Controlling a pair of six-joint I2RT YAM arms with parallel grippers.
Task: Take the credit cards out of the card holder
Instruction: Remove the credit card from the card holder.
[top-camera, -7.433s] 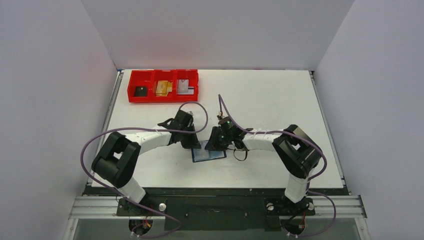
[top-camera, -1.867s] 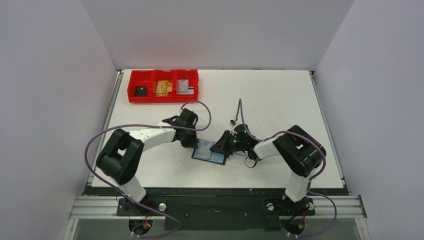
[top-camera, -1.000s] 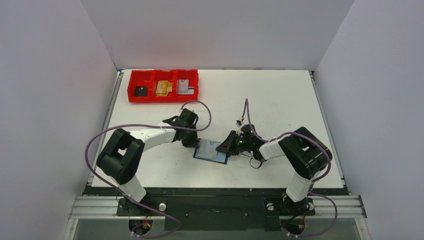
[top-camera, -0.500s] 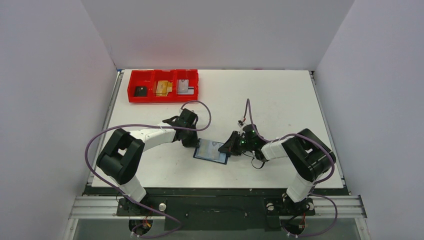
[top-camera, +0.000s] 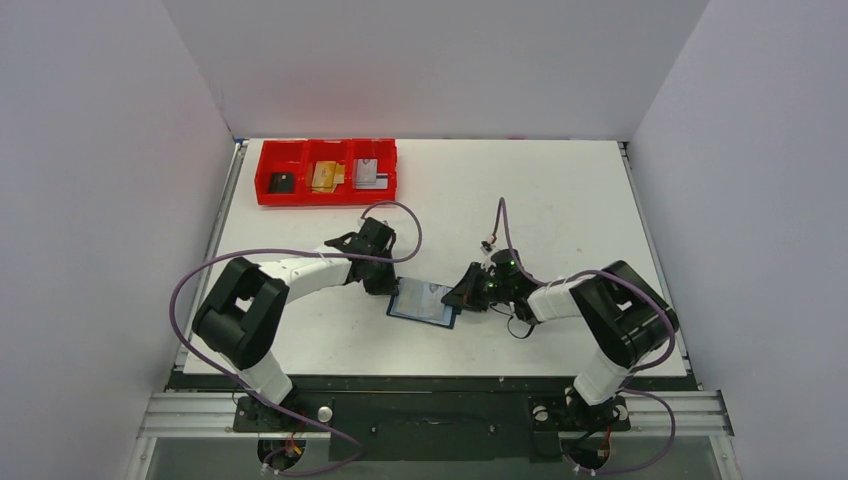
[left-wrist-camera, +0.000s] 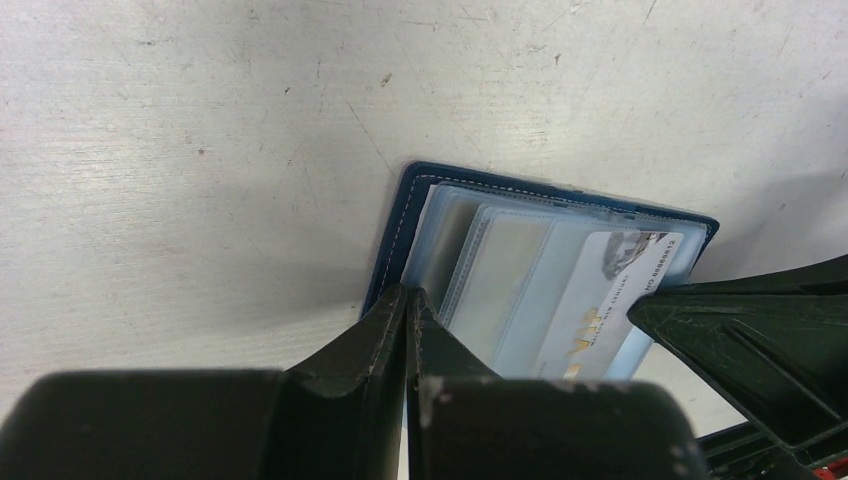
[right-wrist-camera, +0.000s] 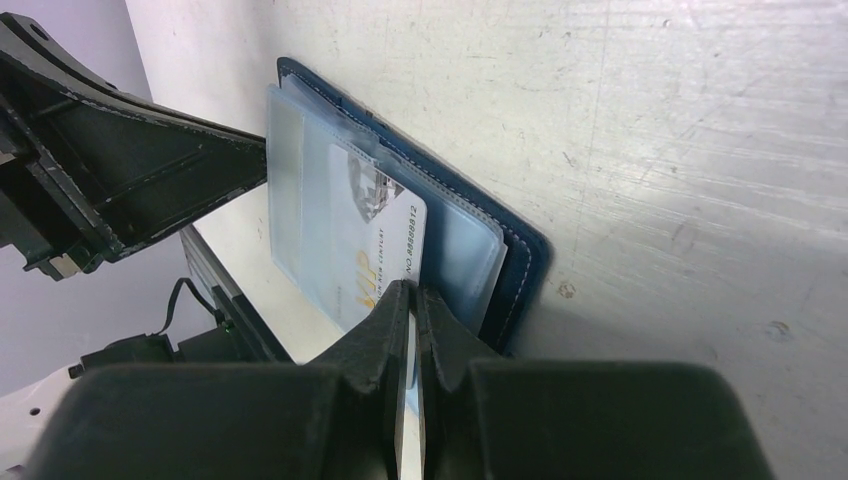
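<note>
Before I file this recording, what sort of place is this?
Most likely a lab robot workcell: a white table boxed in by plain white panels, a left arm and right arm bolted to a metal frame, and a red sorting tray.

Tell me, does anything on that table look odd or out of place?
Only one thing: the card holder lies open at a slant, and a pale card sticks partway out of it, pinched by the right gripper. The shut left gripper rests on the holder's opposite edge. Nothing looks spilled or damaged.
</note>
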